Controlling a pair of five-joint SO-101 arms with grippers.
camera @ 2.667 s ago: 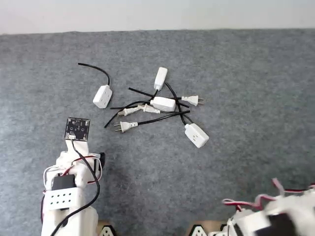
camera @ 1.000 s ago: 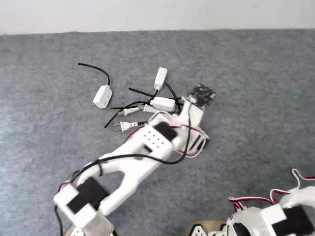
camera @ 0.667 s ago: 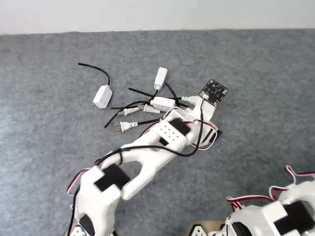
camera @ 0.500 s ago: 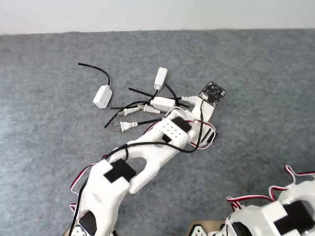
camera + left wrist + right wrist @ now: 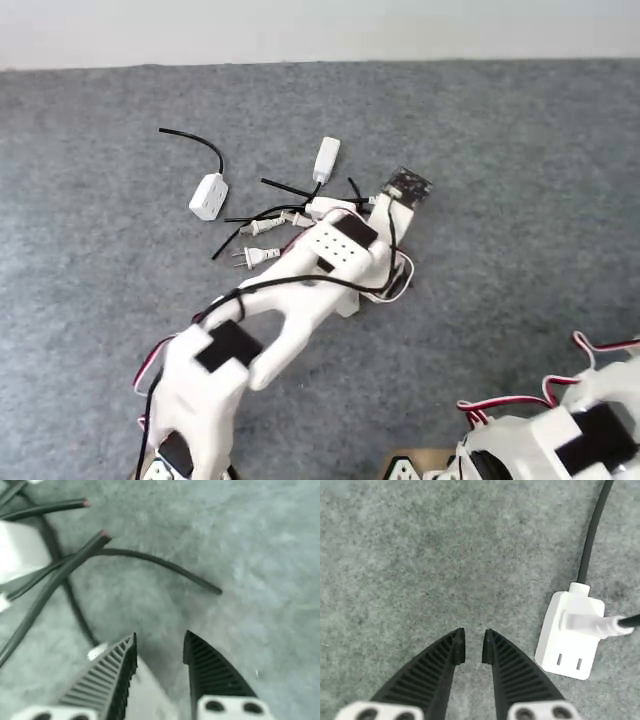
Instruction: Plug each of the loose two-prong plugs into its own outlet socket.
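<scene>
My left arm stretches across the tangle of black cables, its wrist over the pile's right side. My left gripper is open just above the carpet; a white socket lies under one finger and runs into the gap. A loose two-prong plug and a second plug lie left of the arm. Sockets rest at the far left and at the back. My right gripper is almost shut on nothing, beside a white socket with a white plug body lying across it.
Cut cable ends and a curved black cable cross the carpet ahead of the left gripper, with a white block beside them. My right arm stays folded at the near right corner. Grey carpet covers the table.
The left arm swung from the near left out over the cable pile, went a little past it to the right, then drew back left. It now hides the right-hand socket.
</scene>
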